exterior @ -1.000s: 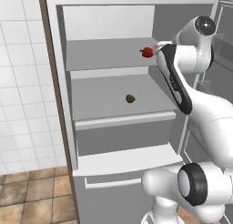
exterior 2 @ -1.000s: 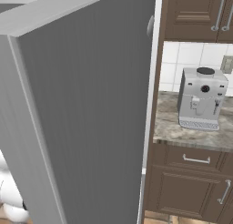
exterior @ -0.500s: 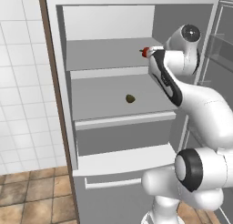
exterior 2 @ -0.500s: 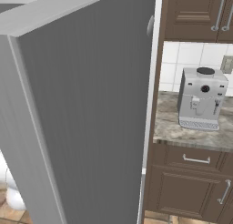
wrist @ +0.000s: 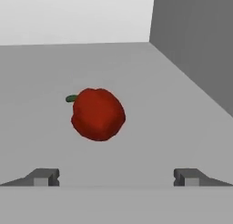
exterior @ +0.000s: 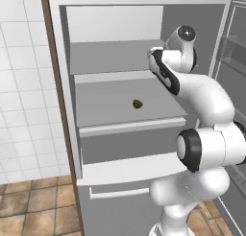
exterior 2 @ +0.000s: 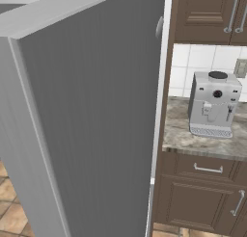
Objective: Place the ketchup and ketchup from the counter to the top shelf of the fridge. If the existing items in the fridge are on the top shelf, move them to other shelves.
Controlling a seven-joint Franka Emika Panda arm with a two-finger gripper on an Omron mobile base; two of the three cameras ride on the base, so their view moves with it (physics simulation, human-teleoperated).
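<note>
In the hand view a small round red fruit point(wrist: 98, 114) with a green stem lies on the fridge's top shelf point(wrist: 173, 104). It sits just ahead of my gripper point(wrist: 116, 177), slightly left of centre. The gripper is open, its fingertips point(wrist: 43, 176) spread wide with nothing between them. In the left base view my arm point(exterior: 166, 74) reaches onto the top shelf point(exterior: 113, 76) at its right end and covers the red fruit. The olive-brown fruit point(exterior: 137, 104) lies on the shelf below point(exterior: 132, 126). The ketchup bottles are out of view. The counter point(exterior 2: 193, 139) appears in the right base view.
The fridge's right inner wall point(wrist: 195, 45) stands close beside the red fruit. The open grey fridge door point(exterior 2: 87, 125) takes up the left of the right base view. A silver coffee machine point(exterior 2: 212, 106) stands on the counter above dark drawers point(exterior 2: 207, 168).
My arm has swung left and further into the top shelf, and the hand now covers the red fruit in the left base view. The gripper stayed open.
</note>
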